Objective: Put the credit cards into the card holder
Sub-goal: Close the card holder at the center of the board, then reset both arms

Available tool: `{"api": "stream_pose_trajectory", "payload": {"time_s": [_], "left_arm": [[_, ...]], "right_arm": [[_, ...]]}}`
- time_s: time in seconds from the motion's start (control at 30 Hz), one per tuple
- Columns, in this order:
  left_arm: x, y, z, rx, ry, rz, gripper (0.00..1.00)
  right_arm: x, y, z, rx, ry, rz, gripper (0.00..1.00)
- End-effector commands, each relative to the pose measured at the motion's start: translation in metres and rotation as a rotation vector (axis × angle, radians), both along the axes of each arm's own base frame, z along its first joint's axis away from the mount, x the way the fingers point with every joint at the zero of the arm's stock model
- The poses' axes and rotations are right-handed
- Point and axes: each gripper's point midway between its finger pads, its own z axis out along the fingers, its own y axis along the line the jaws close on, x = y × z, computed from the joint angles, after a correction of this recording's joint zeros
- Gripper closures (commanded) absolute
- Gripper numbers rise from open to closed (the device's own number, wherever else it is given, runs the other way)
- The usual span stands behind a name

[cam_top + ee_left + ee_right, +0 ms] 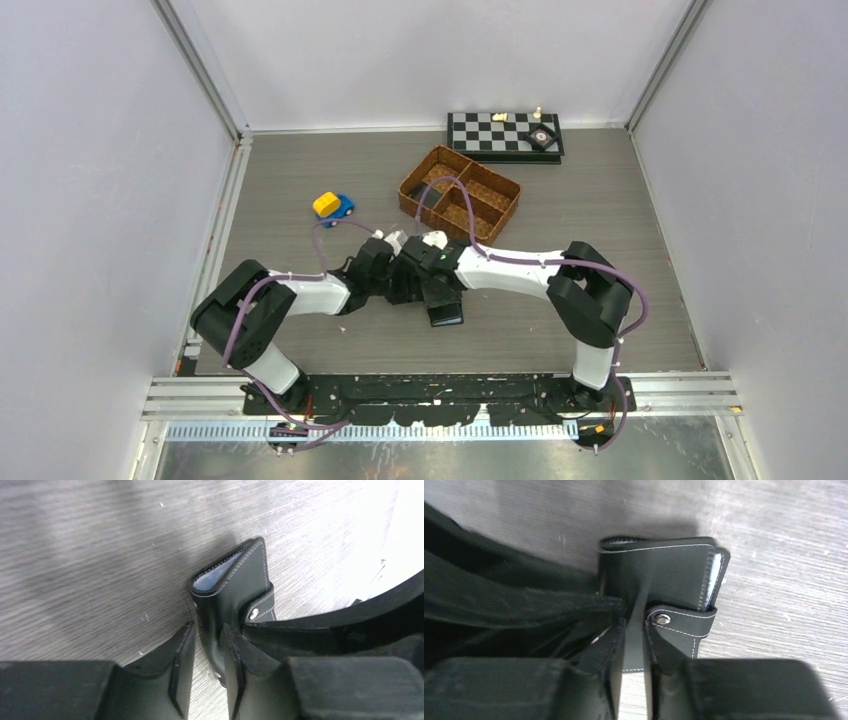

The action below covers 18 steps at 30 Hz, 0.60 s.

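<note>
Right now the left tool [209, 627] straddles the folded edge of the black leather card holder [241, 579]. Its jaws are parted, and a sliver of worktop [90, 555] shows between one finger [183, 655] and the leather, so it is not clamping. The right tool [635, 625] comes in from the other side with its fingers over the broad face of the holder's cover. I cannot tell whether they touch it or only hover over it.

The holder is nearly folded. Its covers gape in a narrow wedge that shows the pale bluish plastic sleeves [212, 578], and the snap tab [681, 625] wraps round one edge with its metal stud [663, 619] showing.

From above, the holder lies between the two wrists, midway across the worktop and nearer its near edge. Further back sit a brown wicker divided basket [461, 190] and a blue and yellow toy car [333, 206] to its left. A chessboard [503, 134] lies against the far edge.
</note>
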Motion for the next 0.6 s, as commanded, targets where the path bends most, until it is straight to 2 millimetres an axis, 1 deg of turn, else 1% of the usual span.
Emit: {"api": "stream_pose_trajectory", "payload": {"time_s": [0.0,0.03,0.07,0.17,0.23,0.3,0.43,0.53,0.57], "left_arm": [[0.003,0.008,0.017,0.047,-0.023,-0.024,0.62],[0.007,0.008,0.025,0.053,-0.047,-0.026,0.58],[0.010,0.010,0.029,0.070,-0.053,-0.025,0.55],[0.023,0.016,0.048,0.086,-0.098,-0.008,0.44],[0.030,0.025,0.054,0.105,-0.107,0.015,0.40],[0.040,0.039,0.059,0.137,-0.116,0.049,0.36],[0.067,0.072,0.070,0.177,-0.117,0.134,0.27],[0.085,0.095,0.079,0.198,-0.132,0.160,0.23],[0.092,0.105,0.081,0.208,-0.136,0.176,0.22]], "right_arm": [[-0.017,0.020,0.022,0.139,0.015,0.044,0.68],[-0.018,0.014,0.026,0.127,0.010,0.043,0.64],[-0.019,0.007,0.035,0.122,0.000,0.040,0.61],[-0.014,-0.017,0.051,0.103,-0.033,0.011,0.56],[-0.009,-0.032,0.063,0.116,-0.049,-0.012,0.53],[0.000,-0.045,0.077,0.160,-0.063,-0.040,0.49],[0.030,-0.077,0.097,0.252,-0.100,-0.122,0.39],[0.057,-0.106,0.101,0.298,-0.130,-0.185,0.34],[0.067,-0.120,0.101,0.293,-0.144,-0.216,0.33]]}}
